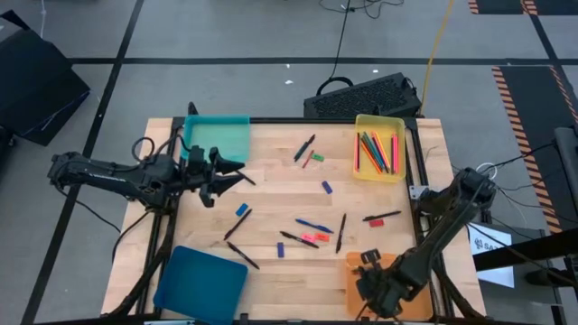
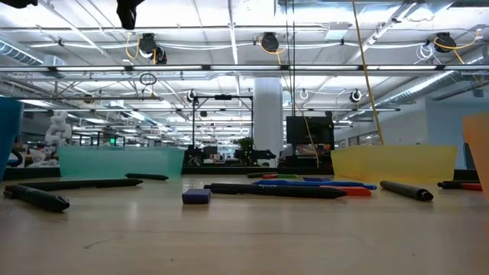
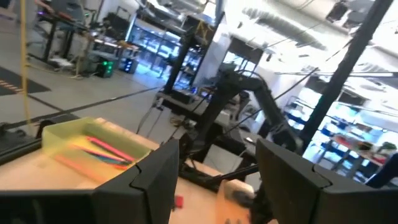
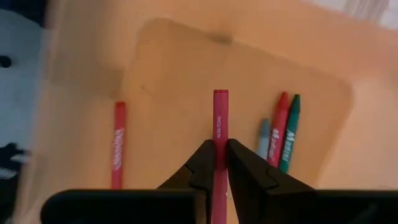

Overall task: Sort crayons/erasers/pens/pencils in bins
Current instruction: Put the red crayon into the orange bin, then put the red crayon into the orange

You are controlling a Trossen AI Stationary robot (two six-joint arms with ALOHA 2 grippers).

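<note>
Now the orange bin [image 4: 186, 68] is seen directly beneath the right gripper [image 4: 219, 155], whose fingers are clamped narrowly on a red crayon [image 4: 220, 121]. Its long axis runs straight out from the fingertips, parallel to the crayons [image 4: 280, 134] already lying just beside it. The left gripper [image 1: 212, 176] is held open near the teal bin [image 1: 217, 135].

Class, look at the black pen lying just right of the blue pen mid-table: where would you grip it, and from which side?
Probably at the middle of the black pen, from straight above, closing across its thin barrel: it lies flat, with bare table on both long sides.
</note>
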